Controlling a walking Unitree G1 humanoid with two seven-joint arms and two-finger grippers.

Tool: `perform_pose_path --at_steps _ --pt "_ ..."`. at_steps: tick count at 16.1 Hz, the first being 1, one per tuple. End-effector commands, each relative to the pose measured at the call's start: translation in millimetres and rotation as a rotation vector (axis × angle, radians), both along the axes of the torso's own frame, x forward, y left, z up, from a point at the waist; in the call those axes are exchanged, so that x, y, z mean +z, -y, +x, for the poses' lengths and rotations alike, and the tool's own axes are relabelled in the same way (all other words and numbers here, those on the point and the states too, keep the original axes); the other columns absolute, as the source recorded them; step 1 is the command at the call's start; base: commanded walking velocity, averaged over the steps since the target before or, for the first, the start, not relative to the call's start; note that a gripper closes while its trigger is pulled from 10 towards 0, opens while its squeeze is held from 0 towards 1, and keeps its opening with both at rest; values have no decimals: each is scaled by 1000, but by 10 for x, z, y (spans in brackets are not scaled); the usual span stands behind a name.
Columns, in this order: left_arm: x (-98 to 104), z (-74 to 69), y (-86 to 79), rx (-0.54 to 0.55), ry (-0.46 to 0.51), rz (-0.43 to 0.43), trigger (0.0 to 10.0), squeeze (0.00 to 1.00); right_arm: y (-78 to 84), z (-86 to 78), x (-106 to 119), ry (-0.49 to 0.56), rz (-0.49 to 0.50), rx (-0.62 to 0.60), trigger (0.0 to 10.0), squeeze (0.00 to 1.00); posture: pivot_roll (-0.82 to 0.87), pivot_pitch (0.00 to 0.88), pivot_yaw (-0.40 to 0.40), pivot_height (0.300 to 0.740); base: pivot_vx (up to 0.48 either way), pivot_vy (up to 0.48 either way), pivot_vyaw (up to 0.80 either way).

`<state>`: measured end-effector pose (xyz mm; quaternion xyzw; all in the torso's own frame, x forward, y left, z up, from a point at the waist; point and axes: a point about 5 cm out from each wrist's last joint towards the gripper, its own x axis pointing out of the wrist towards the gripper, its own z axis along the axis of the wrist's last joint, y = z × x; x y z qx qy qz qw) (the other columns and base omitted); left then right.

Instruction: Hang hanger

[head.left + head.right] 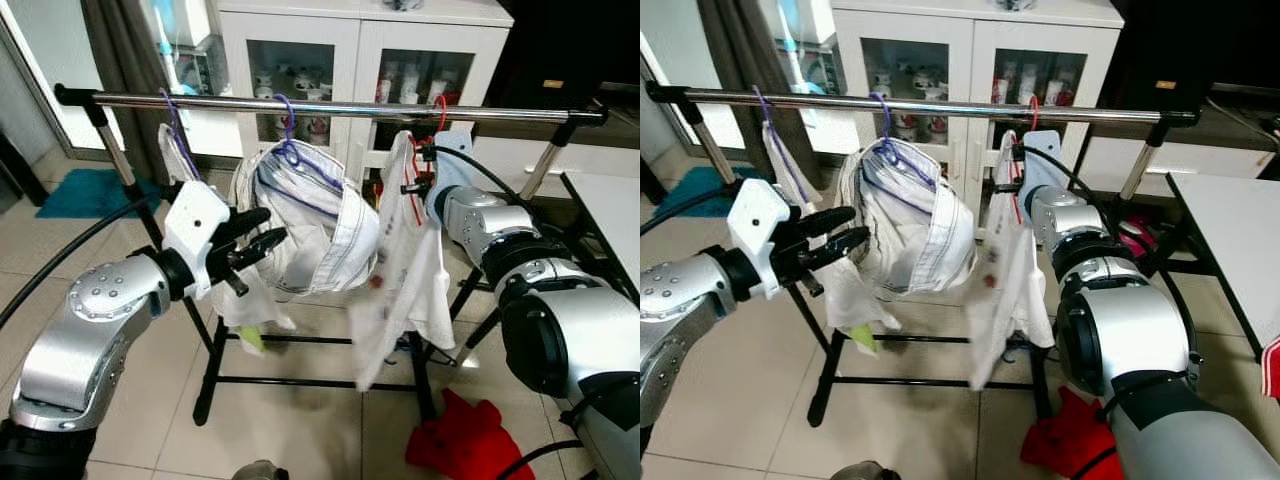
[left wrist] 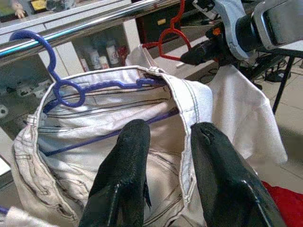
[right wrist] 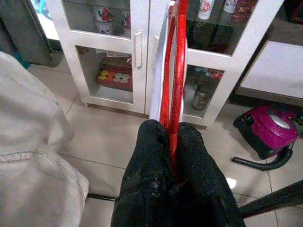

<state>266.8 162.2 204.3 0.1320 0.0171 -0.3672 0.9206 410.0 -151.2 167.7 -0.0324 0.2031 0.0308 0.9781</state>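
At about nine o'clock the left pincer (image 1: 262, 240) hovers released, its fingers parted just beside the white jeans (image 1: 310, 235) that hang on a purple hanger (image 1: 290, 150) from the steel rail (image 1: 330, 106). Past them, toward three o'clock, the red hanger (image 1: 413, 185) carries a white shirt (image 1: 405, 270) with its hook over the rail, and the right pincer (image 3: 171, 156) is clenched on its red wire. Down at five o'clock a red cloth (image 1: 465, 440) lies on the floor (image 1: 300, 420).
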Motion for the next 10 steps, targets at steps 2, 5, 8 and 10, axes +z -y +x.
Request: perform_pose_path --at_steps 2,5,8,10 --pt "90 -13 -12 -6 18 6 10000 0 -44 29 81 22 -13 7 10000 0 120 17 46 740 0 0 0" --pt "186 -69 -94 19 35 17 10000 0 -71 59 177 59 -10 -2 10000 0 141 60 31 740 0 0 0" --pt "225 -122 -144 35 36 32 10000 0 -97 68 203 68 -12 -4 10000 0 153 92 18 740 0 0 0" --pt "243 -145 -142 36 35 34 10000 0 -114 69 206 69 -2 -7 10000 0 156 102 15 740 0 0 0"
